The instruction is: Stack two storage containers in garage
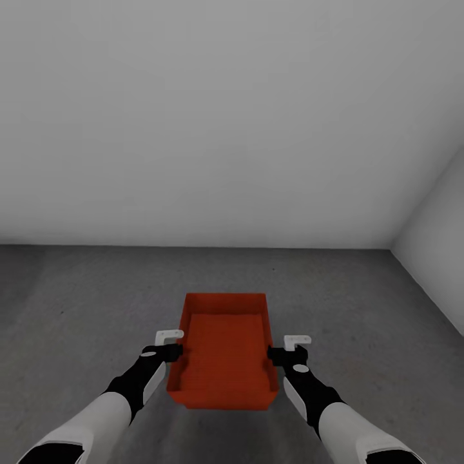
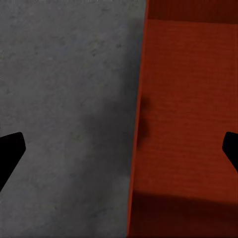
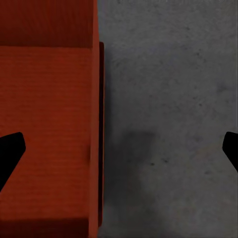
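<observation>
An orange-red storage container (image 1: 225,351) sits low over the dark grey concrete floor (image 1: 84,303) of the garage, between my two arms. A stepped outline shows inside it, and I cannot tell whether that is the other container nested in it. My left gripper (image 1: 178,345) is open, with its fingers astride the container's left wall (image 2: 141,124). My right gripper (image 1: 273,348) is open astride the right wall (image 3: 96,124). In both wrist views the black fingertips (image 2: 10,153) (image 3: 10,153) stand far apart, clear of the walls. Whether the container touches the floor I cannot tell.
A plain pale grey wall (image 1: 212,129) rises a short way beyond the container. A second wall (image 1: 438,225) meets it in a corner at the right. Bare speckled concrete stretches to the left and right of the container.
</observation>
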`<state>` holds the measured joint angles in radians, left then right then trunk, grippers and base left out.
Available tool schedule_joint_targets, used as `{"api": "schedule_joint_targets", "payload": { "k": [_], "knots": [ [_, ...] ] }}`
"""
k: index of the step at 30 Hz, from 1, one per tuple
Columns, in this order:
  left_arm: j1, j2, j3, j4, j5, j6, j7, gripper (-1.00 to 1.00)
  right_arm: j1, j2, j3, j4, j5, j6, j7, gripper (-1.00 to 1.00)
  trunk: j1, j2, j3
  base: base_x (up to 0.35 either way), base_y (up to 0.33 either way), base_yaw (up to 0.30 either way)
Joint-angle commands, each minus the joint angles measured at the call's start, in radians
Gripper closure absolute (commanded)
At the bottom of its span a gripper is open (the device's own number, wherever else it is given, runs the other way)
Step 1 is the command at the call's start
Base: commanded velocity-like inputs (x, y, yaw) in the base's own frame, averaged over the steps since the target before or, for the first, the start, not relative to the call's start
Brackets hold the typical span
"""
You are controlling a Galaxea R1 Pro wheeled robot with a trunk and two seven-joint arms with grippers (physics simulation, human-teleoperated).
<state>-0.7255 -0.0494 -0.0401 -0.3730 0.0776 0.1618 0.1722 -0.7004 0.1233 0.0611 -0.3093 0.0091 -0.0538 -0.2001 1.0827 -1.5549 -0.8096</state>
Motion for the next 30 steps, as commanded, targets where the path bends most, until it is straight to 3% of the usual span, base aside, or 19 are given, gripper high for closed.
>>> {"api": "schedule_joint_targets", "payload": {
  "k": [1,17,23,26,27,30],
  "knots": [
    [0.0,0.0,-0.004,-0.001,0.008,0.005,0.006,-1.0,-0.001,0.0,0.006,0.001,0.001,-0.001,-0.007,-1.0,-0.004,0.007,0.002,0.0,0.0,0.0],
    [0.0,0.004,-0.004,0.005,0.01,0.007,0.004,-1.0,-0.001,-0.004,0.006,0.004,0.0,0.005,-0.005,-1.0,-0.065,0.119,0.053,0.0,0.0,0.0],
    [0.0,0.007,-0.004,0.049,0.009,0.007,0.002,-1.0,-0.004,-0.006,0.006,0.009,0.0,0.014,-0.002,-1.0,-0.088,0.161,0.071,0.0,0.0,0.0],
    [0.0,0.019,-0.004,0.087,0.01,0.007,0.003,-1.0,-0.003,-0.007,0.006,0.022,0.0,0.014,-0.002,-1.0,-0.1,0.182,0.081,0.0,0.0,0.0],
    [0.0,0.045,-0.003,0.159,0.013,0.006,0.003,-1.0,-0.003,-0.009,0.006,0.036,0.0,0.015,-0.002,-1.0,-0.104,0.189,0.084,0.0,0.0,0.0],
    [0.0,0.063,-0.002,0.219,0.038,0.004,0.001,-1.0,-0.002,-0.011,0.006,0.044,0.0,0.016,-0.002,-1.0,-0.115,0.21,0.093,0.0,0.0,0.0]
  ]
}}
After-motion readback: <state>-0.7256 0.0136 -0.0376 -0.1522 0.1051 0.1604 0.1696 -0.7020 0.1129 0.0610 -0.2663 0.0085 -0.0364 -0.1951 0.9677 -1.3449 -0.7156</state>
